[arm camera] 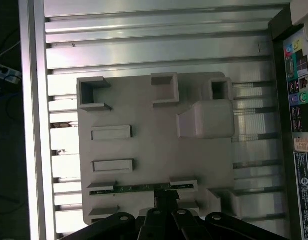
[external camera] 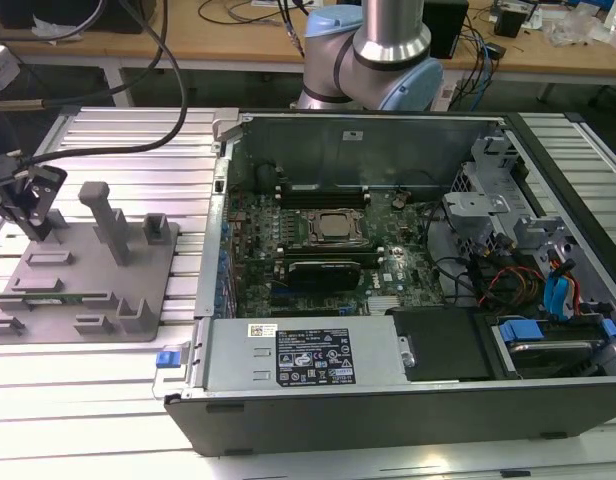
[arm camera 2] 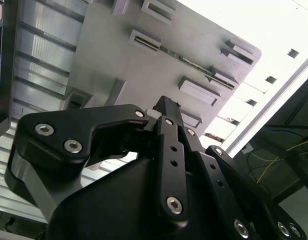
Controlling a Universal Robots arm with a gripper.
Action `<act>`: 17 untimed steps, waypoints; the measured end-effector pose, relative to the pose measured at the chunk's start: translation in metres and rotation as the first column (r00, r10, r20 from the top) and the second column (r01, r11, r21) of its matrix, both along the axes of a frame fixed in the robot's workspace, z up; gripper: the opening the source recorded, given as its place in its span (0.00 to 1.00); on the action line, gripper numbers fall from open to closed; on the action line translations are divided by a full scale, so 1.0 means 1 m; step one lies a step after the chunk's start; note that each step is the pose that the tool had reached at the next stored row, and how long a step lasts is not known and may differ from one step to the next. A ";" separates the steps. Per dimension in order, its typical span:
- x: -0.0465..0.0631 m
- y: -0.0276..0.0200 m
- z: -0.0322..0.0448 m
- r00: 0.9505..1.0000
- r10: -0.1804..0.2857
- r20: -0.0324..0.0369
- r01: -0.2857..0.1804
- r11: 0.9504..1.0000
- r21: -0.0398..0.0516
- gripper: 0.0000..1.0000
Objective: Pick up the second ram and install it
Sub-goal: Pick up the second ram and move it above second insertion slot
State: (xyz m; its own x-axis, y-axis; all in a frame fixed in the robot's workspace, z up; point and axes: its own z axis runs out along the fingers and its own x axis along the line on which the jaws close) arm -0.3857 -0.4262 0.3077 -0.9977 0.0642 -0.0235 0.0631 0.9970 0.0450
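The second ram (external camera: pixel 60 296) is a thin green stick standing on edge in a slot near the front of the grey fixture plate (external camera: pixel 93 265), at the exterior view's left. It also shows edge-on as the ram (arm camera: pixel 144 188) in the first wrist view and as the ram (arm camera 2: pixel 189 60) in the second wrist view. My black gripper (external camera: pixel 26 205) hangs above the plate, well clear of the stick. The gripper (arm camera: pixel 164 199) looks shut with nothing in it, and its tip points at the stick's middle. The gripper (arm camera 2: pixel 166 105) is in the air over the plate.
An open computer case (external camera: pixel 388 130) lies to the exterior view's right of the plate. It holds a motherboard with dark memory slots (external camera: pixel 318 190), a silver processor (external camera: pixel 336 226) and a black expansion card (external camera: pixel 328 268). Grey posts (external camera: pixel 108 220) rise from the plate. Cables hang at the back left.
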 end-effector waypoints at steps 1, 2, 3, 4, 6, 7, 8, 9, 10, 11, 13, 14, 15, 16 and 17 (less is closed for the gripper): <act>0.000 0.0000 -0.0001 0.999 0.042 0.000 -0.042 0.999 0.000 0.08; 0.000 0.0000 -0.0003 0.996 0.089 0.000 -0.089 0.996 0.000 0.08; 0.000 0.0000 -0.0005 0.992 0.126 0.000 -0.126 0.992 0.000 0.08; 0.000 0.0000 -0.0006 0.986 0.169 0.000 -0.169 0.986 0.000 0.08; 0.000 0.0000 -0.0008 0.964 0.264 0.000 -0.264 0.964 0.000 0.08; 0.000 0.0000 -0.0010 0.948 0.317 0.000 -0.317 0.948 0.000 0.08; 0.000 0.0000 -0.0010 0.937 0.349 0.000 -0.349 0.937 0.000 0.08; 0.000 0.0000 -0.0011 0.931 0.366 0.000 -0.366 0.931 0.000 0.08; 0.000 0.0000 -0.0011 0.919 0.395 0.000 -0.395 0.919 0.000 0.08; 0.000 0.0000 -0.0012 0.904 0.429 0.000 -0.429 0.904 0.000 0.08; 0.000 0.0000 -0.0016 0.874 0.486 0.000 -0.486 0.874 0.000 0.08; 0.000 0.0000 -0.0018 0.858 0.513 0.000 -0.513 0.858 0.000 0.08; 0.000 0.0000 -0.0020 0.836 0.548 0.000 -0.548 0.836 0.000 0.08; 0.000 0.0000 -0.0022 0.810 0.586 0.000 -0.586 0.810 0.000 0.08; 0.000 0.0000 -0.0023 0.787 0.617 0.000 -0.617 0.787 0.000 0.08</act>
State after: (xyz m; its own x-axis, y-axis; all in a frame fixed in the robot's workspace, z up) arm -0.3856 -0.4263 0.3053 -0.8249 -0.5648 -0.0235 -0.5653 0.8237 0.0450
